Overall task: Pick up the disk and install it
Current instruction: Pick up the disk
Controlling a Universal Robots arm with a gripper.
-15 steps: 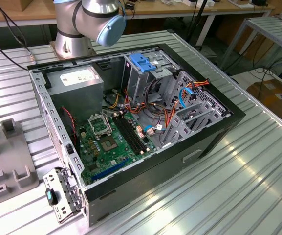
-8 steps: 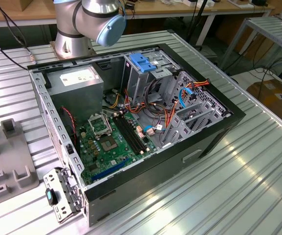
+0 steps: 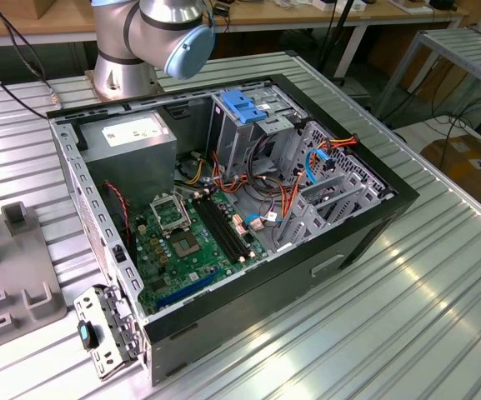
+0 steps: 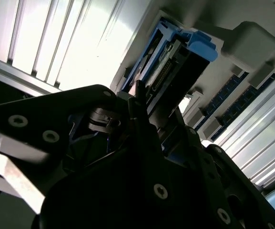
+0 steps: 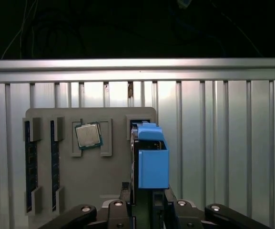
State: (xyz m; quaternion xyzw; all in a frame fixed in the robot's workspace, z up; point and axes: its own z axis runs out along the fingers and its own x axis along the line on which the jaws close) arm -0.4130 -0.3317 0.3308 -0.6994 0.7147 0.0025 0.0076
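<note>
The disk (image 5: 151,160) stands on edge in the first wrist view, its blue plastic frame toward the camera, over a slot of the grey fixture plate (image 5: 94,181). My gripper (image 5: 148,199) straddles its near end, a finger close against each side, and looks shut on it. In the second wrist view the disk (image 4: 175,62) runs away from the dark gripper body, its blue frame end by the plate's slot. I cannot tell whether the disk still sits in the slot or hangs just above it.
The open computer case (image 3: 373,217) lies on the ribbed metal table (image 3: 407,317), with a drive cage and blue latch (image 3: 244,104), power supply (image 3: 132,137) and motherboard (image 3: 182,242). The fixture plate also holds a processor chip (image 5: 88,135) and memory sticks (image 5: 28,162). The arm's base (image 3: 127,50) stands behind the case.
</note>
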